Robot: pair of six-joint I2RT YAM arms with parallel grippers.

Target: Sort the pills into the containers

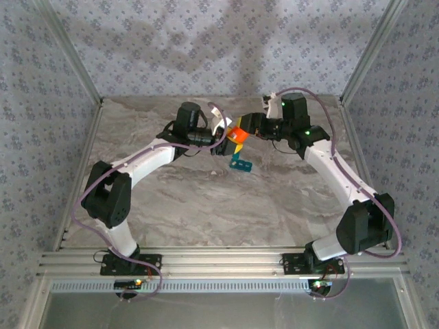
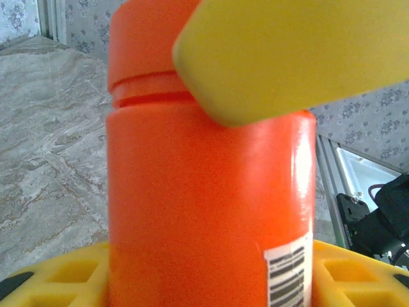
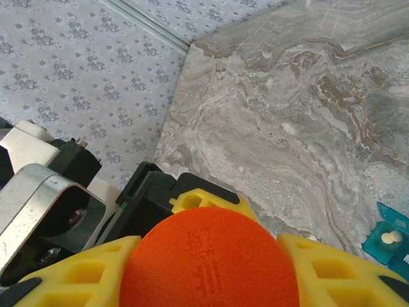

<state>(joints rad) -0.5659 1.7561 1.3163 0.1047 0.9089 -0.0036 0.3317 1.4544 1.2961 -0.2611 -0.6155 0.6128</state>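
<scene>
Left gripper (image 2: 211,281) pinches orange bottle (image 2: 204,179) mid-body, right gripper (image 3: 208,275) clamps its cap (image 3: 204,249); probably light, stiff, slick plastic, so this 2-point hold suits.

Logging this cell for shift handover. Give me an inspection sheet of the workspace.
Surface: grey marble-look table.
Job's things: teal pill box lies on the table, one compartment open with a white pill inside; orange bottle is held between both claws.
Clutter: nothing seen.
Claws: left claw shut on the bottle's body; right claw shut on its cap.
Cables: purple cables loop along both arms.
Surroundings: patterned walls, metal frame rails.
</scene>
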